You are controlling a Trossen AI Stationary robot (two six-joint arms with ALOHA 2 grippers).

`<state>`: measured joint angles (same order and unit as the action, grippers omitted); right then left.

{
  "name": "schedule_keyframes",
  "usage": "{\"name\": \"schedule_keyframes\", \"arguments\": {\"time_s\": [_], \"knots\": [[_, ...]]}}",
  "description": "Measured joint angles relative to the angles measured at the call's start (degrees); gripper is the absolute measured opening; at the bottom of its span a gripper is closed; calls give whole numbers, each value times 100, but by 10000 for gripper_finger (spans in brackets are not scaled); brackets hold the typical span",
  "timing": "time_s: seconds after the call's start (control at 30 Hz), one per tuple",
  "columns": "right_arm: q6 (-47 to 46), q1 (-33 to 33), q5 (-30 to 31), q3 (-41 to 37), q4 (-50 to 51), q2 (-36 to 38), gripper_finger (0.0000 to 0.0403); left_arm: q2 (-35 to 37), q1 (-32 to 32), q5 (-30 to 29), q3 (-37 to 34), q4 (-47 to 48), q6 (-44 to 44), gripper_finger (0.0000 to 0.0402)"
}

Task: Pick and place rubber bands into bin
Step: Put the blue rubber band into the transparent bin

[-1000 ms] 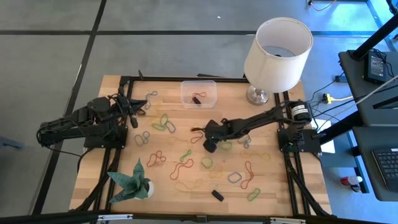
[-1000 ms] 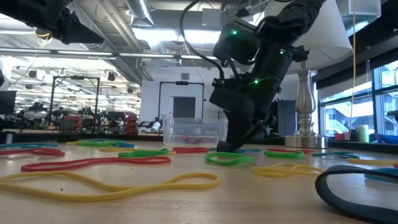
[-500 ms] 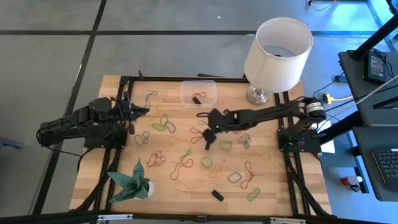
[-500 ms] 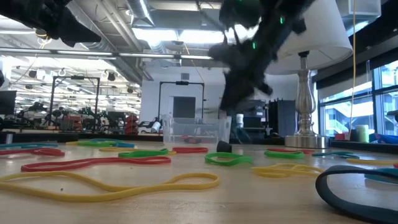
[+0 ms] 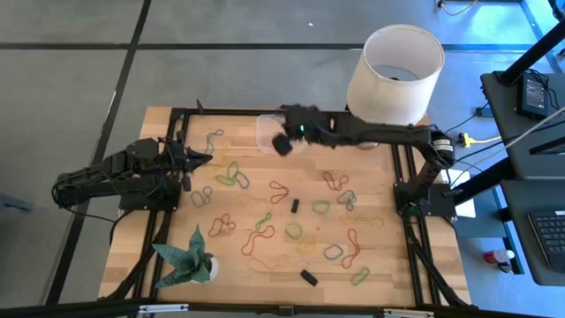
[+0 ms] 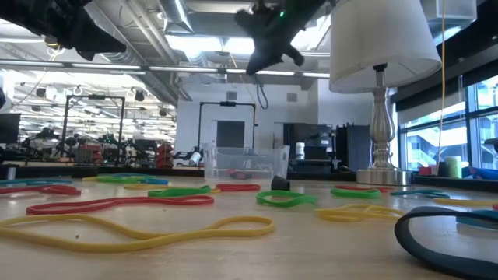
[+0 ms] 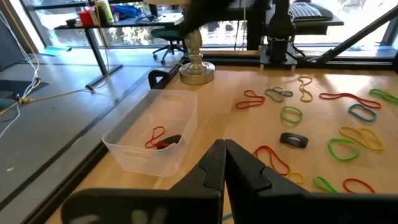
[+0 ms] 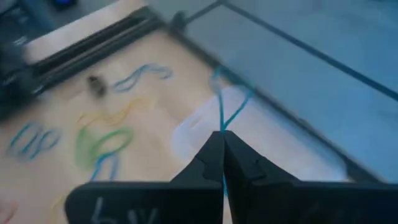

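Now the right gripper [image 5: 284,141] hovers over the bin [image 5: 267,130] at twelve o'clock on the table, fingers pinched on a blue rubber band [image 8: 225,112]: the carry step. Next, I judge, it must part them squarely above. The left gripper [image 7: 224,155], fingers together, waits at nine o'clock.

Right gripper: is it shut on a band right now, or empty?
Shut on one. The right gripper has its fingers together, pinching a blue rubber band that hangs out from the tips, over the bin.

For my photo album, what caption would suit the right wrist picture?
The right tool, shut on a blue rubber band, hangs above the clear bin.
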<state>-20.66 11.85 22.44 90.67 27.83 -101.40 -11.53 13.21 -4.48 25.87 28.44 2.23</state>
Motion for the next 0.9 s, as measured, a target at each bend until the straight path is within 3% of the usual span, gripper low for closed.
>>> {"name": "schedule_keyframes", "arguments": {"time_s": [0.3,0.53,0.9], "knots": [[-187,873,-589,97,110,-926,0,-65,0,-42,-33,1,-145,2],[-432,1013,-823,94,316,-1554,2,-63,0,-52,-33,5,-153,4],[-523,1017,-870,95,1004,-1610,80,-63,1,-140,-33,6,-252,4]]}}
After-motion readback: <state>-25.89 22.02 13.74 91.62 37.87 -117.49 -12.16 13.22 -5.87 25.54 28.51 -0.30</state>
